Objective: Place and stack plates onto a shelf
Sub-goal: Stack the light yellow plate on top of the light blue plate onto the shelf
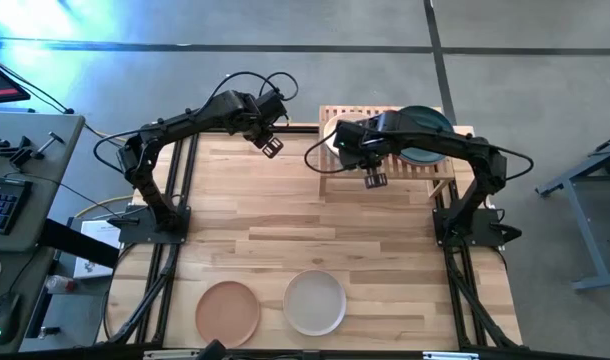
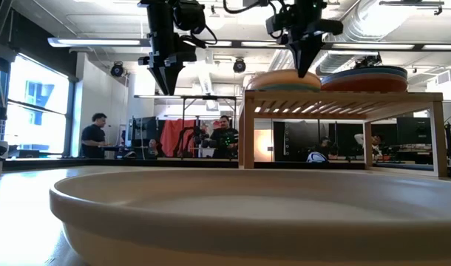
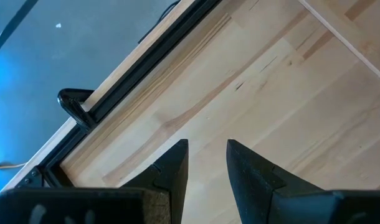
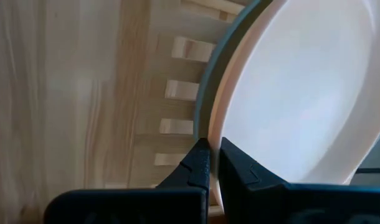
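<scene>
The bamboo shelf (image 1: 345,112) (image 2: 344,96) stands at the table's far right. On its left half a pale pink plate (image 1: 330,140) (image 2: 285,76) lies on a mint green plate (image 4: 209,81). On its right half sits a stack of plates topped by a dark teal plate (image 1: 430,140) (image 2: 362,77). My right gripper (image 1: 373,180) (image 2: 307,70) (image 4: 213,163) is shut on the pink plate. My left gripper (image 1: 271,147) (image 2: 166,85) (image 3: 207,163) hangs open in the air, left of the shelf. A peach-brown plate (image 1: 227,310) and a grey-white plate (image 1: 315,302) (image 2: 248,214) rest on the table's near edge. My right gripper pinches the pink plate's rim (image 4: 218,127) at its near side, one finger (image 4: 237,168) inside the plate and the other finger outside. The fingers come from above, pointing down. The plate lies level on the mint green plate, on the shelf's slats (image 4: 177,90).
Bare wooden tabletop (image 1: 285,230) spreads between the shelf and the two near plates. A black clamp (image 3: 75,102) sits on the table's far edge under my left gripper. A desk with a keyboard (image 1: 0,205) stands left of the table. People stand in the room behind (image 2: 92,133).
</scene>
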